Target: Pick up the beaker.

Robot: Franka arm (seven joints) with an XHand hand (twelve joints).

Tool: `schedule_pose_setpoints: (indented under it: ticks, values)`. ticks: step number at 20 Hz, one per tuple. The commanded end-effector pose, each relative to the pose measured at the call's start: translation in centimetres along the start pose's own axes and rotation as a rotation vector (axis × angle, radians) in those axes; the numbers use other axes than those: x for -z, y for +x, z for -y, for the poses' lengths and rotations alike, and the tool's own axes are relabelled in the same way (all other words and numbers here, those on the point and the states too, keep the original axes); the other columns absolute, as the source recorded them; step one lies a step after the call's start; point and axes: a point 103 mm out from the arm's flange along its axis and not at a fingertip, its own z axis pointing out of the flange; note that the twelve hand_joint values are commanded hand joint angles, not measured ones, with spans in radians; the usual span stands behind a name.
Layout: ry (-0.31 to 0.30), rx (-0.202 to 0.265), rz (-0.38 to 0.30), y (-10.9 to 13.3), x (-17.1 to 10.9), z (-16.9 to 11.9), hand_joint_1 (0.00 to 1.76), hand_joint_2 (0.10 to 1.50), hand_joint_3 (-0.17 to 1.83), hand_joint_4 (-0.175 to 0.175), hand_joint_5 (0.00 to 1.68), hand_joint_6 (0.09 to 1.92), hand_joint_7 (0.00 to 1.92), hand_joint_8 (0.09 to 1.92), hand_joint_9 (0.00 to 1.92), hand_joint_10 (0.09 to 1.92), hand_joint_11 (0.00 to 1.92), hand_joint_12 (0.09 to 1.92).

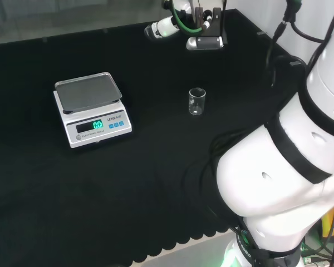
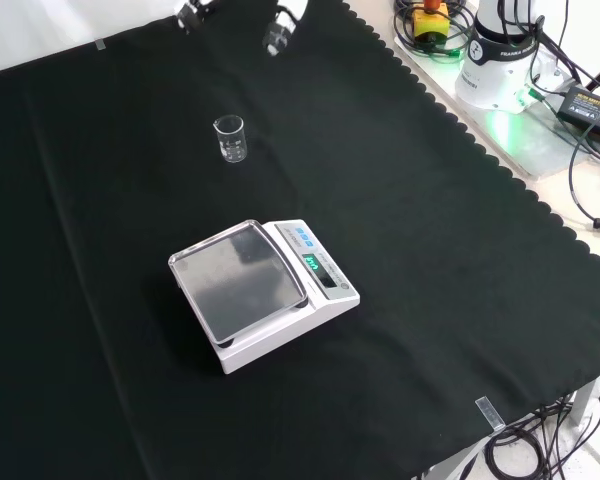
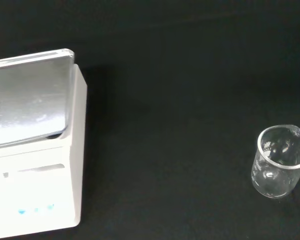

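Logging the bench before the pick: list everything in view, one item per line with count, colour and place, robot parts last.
beaker: one, clear glass, upright on the cloth, right of the scale in the head view, apart from it.
scale: one, white with a silver pan and a lit green display, on the cloth.
cloth: one, black, covering the bench.
cables and boxes: several, mostly black, beside the arm's base in the front view.
arm: one, white, at the head view's right.
hand: one, black and white, above the cloth beyond the beaker, holding nothing.

Upright beaker (image 1: 196, 102) right of scale (image 1: 92, 109)
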Motion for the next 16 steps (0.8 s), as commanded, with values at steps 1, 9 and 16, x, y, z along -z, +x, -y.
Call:
schedule_pose_setpoints:
  ticks: [1, 9, 16]
  values:
    - [0.031, -0.068, -0.035, -2.2, -2.3, -3.6, 0.32, 0.95, -0.02, -0.025, 0.05, 0.09, 0.0, 0.4, 0.0, 0.34, 0.0, 1.35]
    - [0.082, -0.126, -0.073, -4.8, -5.9, -6.0, 0.33, 0.95, -0.02, -0.028, 0.06, 0.09, 0.0, 0.44, 0.0, 0.41, 0.0, 1.36]
    - [0.137, -0.174, -0.11, -6.9, -9.1, -7.4, 0.34, 0.95, -0.02, -0.031, 0.06, 0.09, 0.0, 0.46, 0.0, 0.45, 0.0, 1.37]
